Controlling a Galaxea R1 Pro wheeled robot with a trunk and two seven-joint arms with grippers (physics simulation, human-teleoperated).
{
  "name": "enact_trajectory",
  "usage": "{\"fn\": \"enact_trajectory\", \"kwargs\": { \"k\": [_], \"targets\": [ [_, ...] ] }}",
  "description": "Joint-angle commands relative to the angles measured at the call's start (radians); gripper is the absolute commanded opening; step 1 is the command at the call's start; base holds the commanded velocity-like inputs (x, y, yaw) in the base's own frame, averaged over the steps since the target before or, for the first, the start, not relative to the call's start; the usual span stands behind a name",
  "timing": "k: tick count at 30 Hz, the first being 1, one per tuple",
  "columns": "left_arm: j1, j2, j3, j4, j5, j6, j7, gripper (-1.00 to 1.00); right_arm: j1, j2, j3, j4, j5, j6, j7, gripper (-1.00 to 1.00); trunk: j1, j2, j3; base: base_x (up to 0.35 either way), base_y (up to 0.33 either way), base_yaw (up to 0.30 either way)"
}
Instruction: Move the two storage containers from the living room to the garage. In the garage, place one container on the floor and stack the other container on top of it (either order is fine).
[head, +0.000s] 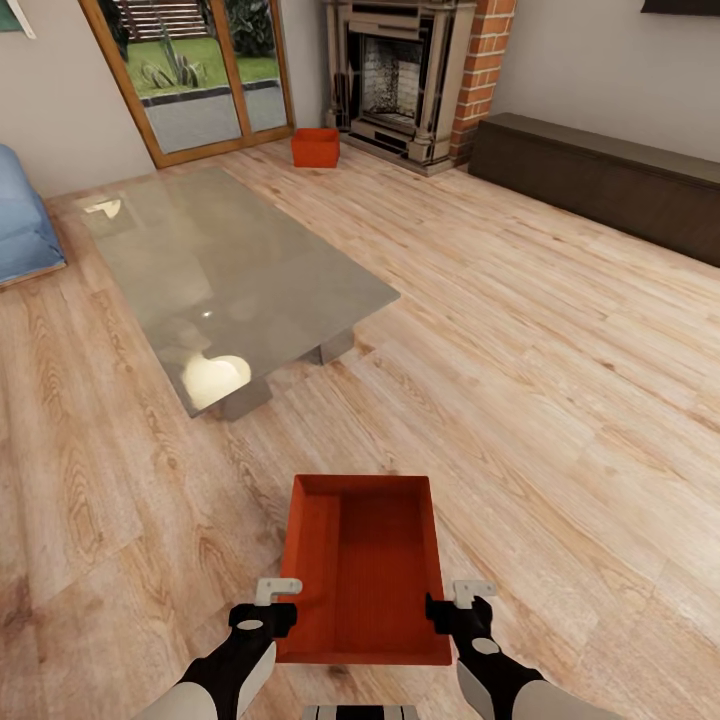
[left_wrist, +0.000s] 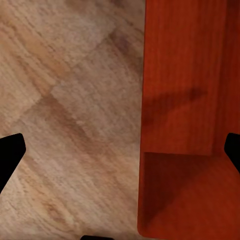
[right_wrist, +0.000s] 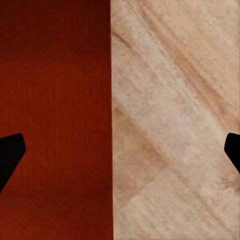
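One orange-red storage container (head: 365, 570) lies lengthwise just in front of me over the living room's wood planks, its hollow empty. My left gripper (head: 283, 602) is open and straddles its left long wall (left_wrist: 190, 100), one finger (left_wrist: 10, 156) outside over the planks and the other inside. My right gripper (head: 452, 604) is open too, straddling the right long wall (right_wrist: 55, 100) the same way, with its outer finger (right_wrist: 233, 150) over the floor. The second container (head: 315, 147) stands far off on the floor by the fireplace.
A grey glass-topped low table (head: 230, 270) stands between me and the far container. A brick fireplace (head: 405, 75) and glass doors (head: 195, 70) line the back wall. A dark low cabinet (head: 600, 180) runs along the right wall and a blue seat (head: 22, 225) sits at the left.
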Motion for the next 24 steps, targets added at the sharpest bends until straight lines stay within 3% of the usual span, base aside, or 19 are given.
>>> {"fn": "enact_trajectory", "kwargs": {
  "k": [1, 20, 24],
  "targets": [
    [0.0, 0.0, -0.003, -0.002, -0.003, 0.008, 0.005, 1.0, -0.001, 0.001, 0.006, 0.001, -0.001, -0.002, -0.005, 1.0, 0.0, 0.0, -0.001, 0.0, 0.0, 0.0],
    [0.0, 0.0, -0.001, -0.001, -0.002, 0.013, 0.005, 1.0, -0.001, 0.013, 0.008, 0.001, 0.0, -0.003, -0.004, 1.0, 0.0, 0.0, -0.001, 0.0, 0.0, 0.0],
    [0.0, 0.0, 0.0, -0.001, -0.001, 0.015, 0.005, 1.0, -0.001, 0.013, 0.008, 0.001, 0.0, -0.002, -0.004, 1.0, 0.015, -0.028, -0.013, 0.0, 0.0, 0.0]
  ]
}}
